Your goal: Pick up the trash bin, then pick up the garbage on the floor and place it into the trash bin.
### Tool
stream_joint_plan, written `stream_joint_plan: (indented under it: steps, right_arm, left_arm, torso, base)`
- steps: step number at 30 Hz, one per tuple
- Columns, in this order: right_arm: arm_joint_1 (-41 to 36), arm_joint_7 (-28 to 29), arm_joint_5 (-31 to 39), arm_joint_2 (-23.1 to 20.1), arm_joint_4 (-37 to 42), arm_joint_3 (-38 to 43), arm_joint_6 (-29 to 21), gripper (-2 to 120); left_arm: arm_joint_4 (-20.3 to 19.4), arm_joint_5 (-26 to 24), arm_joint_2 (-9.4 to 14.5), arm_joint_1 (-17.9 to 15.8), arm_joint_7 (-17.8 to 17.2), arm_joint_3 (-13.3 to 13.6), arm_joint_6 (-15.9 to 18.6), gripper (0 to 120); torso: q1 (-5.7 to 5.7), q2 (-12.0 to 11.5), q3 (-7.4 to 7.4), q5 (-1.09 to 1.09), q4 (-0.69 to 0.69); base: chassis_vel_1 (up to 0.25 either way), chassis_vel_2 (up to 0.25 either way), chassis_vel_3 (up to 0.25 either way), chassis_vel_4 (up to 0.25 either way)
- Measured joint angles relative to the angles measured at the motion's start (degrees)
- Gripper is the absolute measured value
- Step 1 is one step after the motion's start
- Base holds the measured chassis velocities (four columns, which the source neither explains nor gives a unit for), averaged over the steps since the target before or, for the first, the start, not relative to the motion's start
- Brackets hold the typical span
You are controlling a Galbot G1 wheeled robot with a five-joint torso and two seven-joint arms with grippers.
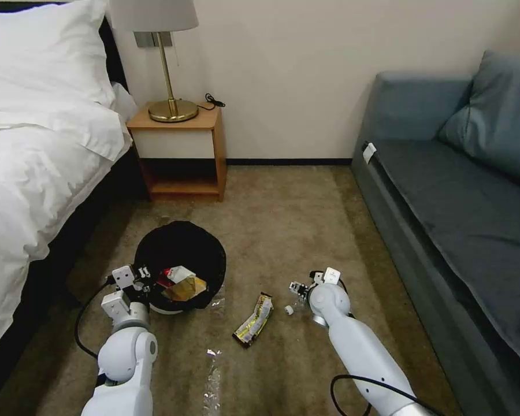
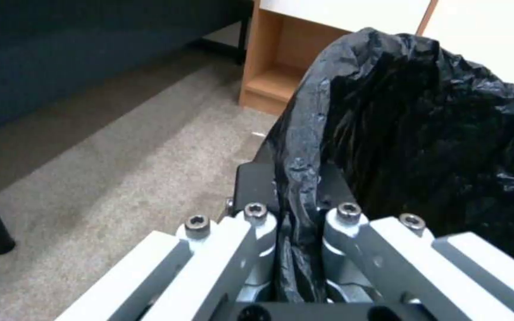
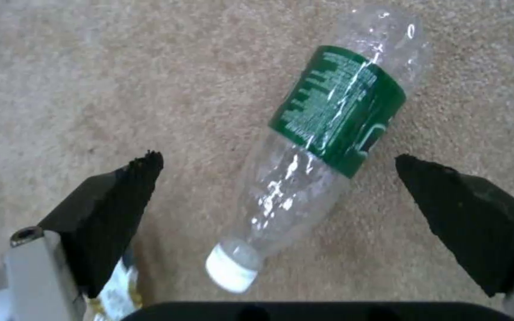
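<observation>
My right pincer hangs low over the carpet with its two black fingers spread wide apart, and the clear green-labelled bottle lies on its side on the floor between them, untouched, its white cap pointing back toward my wrist. A scrap of yellow wrapper shows just beside the finger on one side. My left pincer is clamped on the rim of the trash bin, the black liner bag pinched between its closed fingers.

From my head, the bin sits close in front on my left. Inside it I see a red snack packet and a brown paper bag already lying on the black liner. The yellow-black wrapper lies on the carpet between my two arms, near the bottle. A silvery tape strip lies closer to me on the floor.

So I judge I am partway through: two pieces are in, three are left, and the bottle is the one to grasp next. The next move calls for lowering a little and closing across the bottle's body, which is round, smooth and thin-walled, so it may roll or squirt out if I close off-centre.

Farther off stand the nightstand with its lamp, the bed on my left and the sofa on my right.
</observation>
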Motion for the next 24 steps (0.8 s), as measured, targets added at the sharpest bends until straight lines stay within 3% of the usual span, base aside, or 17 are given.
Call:
stream_joint_plan:
  steps: [7,24]
  right_arm:
    - [1.91,-1.13,-2.81,2.16,-6.01,2.69,1.05,100]
    - [3.18,-4.87,-7.32,4.5,-11.72,4.79,3.53,100]
  left_arm:
    - [-0.12,0.49,-0.15,0.04,-0.2,0.27,0.0,4]
    - [-1.25,1.01,-0.53,0.86,-0.78,0.39,0.19,4]
  torso:
    - [0.0,0.0,0.0,0.0,0.0]
    - [0.0,0.0,0.0,-0.01,0.0]
  base:
    - [0.0,0.0,0.0,0.0]
    - [0.0,0.0,0.0,0.0]
